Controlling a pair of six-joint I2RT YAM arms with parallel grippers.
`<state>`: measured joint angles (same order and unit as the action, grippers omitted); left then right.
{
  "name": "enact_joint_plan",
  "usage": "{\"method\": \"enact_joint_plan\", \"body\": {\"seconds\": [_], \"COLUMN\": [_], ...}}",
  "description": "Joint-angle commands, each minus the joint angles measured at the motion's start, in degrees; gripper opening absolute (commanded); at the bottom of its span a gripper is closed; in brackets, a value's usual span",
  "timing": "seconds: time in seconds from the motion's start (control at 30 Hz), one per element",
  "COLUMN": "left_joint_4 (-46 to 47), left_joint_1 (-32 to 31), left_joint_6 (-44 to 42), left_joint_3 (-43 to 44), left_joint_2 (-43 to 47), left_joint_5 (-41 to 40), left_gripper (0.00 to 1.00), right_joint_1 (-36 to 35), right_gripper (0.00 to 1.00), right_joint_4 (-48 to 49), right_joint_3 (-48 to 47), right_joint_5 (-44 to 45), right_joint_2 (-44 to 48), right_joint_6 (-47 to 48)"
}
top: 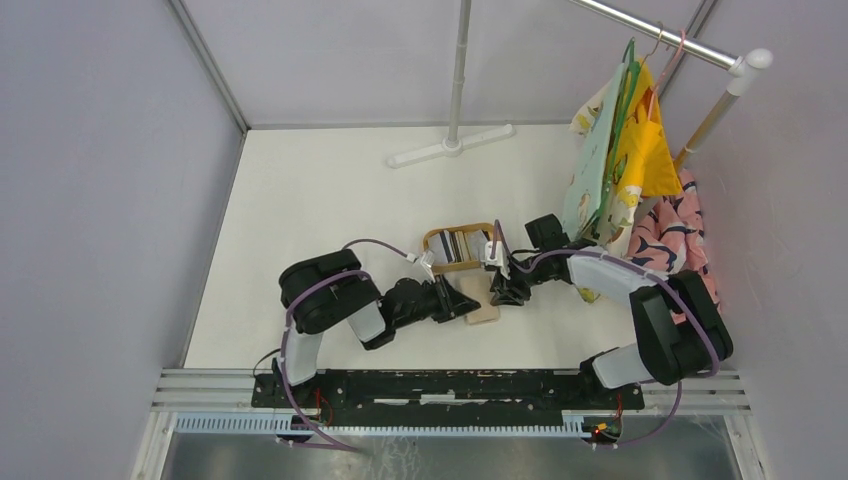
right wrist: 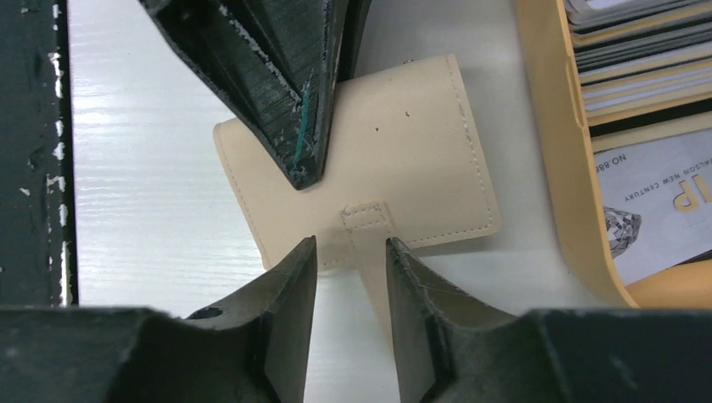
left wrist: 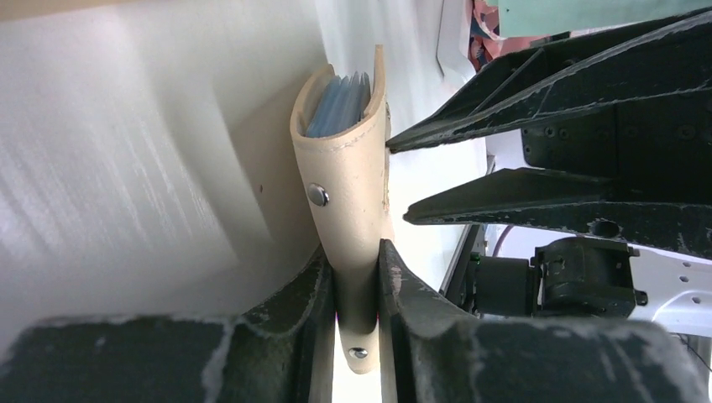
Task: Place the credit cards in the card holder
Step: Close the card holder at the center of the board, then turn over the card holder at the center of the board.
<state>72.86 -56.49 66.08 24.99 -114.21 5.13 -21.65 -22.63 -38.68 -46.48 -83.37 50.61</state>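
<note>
While the small beige stitched-leather card holder (right wrist: pixel 395 159) lies on the white tabletop (right wrist: pixel 151 168), just beside the oval wooden tray (right wrist: pixel 554 151), both arms crowd in over it; the left gripper (left wrist: pixel 357 252) is clamped tight on one end of the holder, the leather squeezed between its black fingers, and its wrist view looks along the holder edge-on, past a metal snap button (left wrist: pixel 317 195) to the thin light blue sheets (left wrist: pixel 340 105) at the far mouth; the right gripper (right wrist: pixel 351 252) has its jaws parted to either side of the narrow closure strap (right wrist: pixel 367 239), with a sliver of table showing between one finger and the strap, so it grips nothing; the thin striped black, white and grey credit cards (right wrist: pixel 638 59) sit stacked in the tray, and none shows in the holder. I judge the step in hand to be opening the holder, and several things could spoil it. The strap is narrow and limp, so jaws closing off-centre might pinch only its edge and let it slide out. A pull against a fastened snap could drag the whole holder out of the left clamp. The two sets of fingers work very near each other and could collide. The tray is close enough that a sideways swing might knock it and scatter the cards.
</note>
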Motion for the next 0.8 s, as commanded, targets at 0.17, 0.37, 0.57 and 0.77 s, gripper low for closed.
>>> {"method": "enact_joint_plan", "body": {"seconds": [0.17, 0.37, 0.57, 0.77], "left_joint_4": [-16.27, -48.24, -71.86, -88.69], "left_joint_1": [-2.1, -8.74, -15.72, -23.63], "left_joint_6": [-15.09, -28.11, -36.91, -41.69], "left_joint_3": [-3.56, 3.16, 14.11, 25.76], "left_joint_2": [12.4, 25.93, 32.55, 31.49], "left_joint_5": [-5.7, -24.85, -44.67, -59.09], "left_gripper": [0.02, 0.02, 0.02, 0.02], "right_joint_1": [2.98, 4.45, 7.32, 10.29], "right_gripper": [0.54, 0.54, 0.55, 0.56], "right_joint_4": [-4.62, -4.48, 2.56, 6.95], "right_joint_3": [-1.23, -1.75, -0.61, 0.27], "right_joint_5": [-7.98, -8.82, -5.48, -3.53], "right_joint_2": [9.49, 12.91, 16.69, 18.16], "right_joint_6": [5.06, 4.59, -4.51, -10.95]}}
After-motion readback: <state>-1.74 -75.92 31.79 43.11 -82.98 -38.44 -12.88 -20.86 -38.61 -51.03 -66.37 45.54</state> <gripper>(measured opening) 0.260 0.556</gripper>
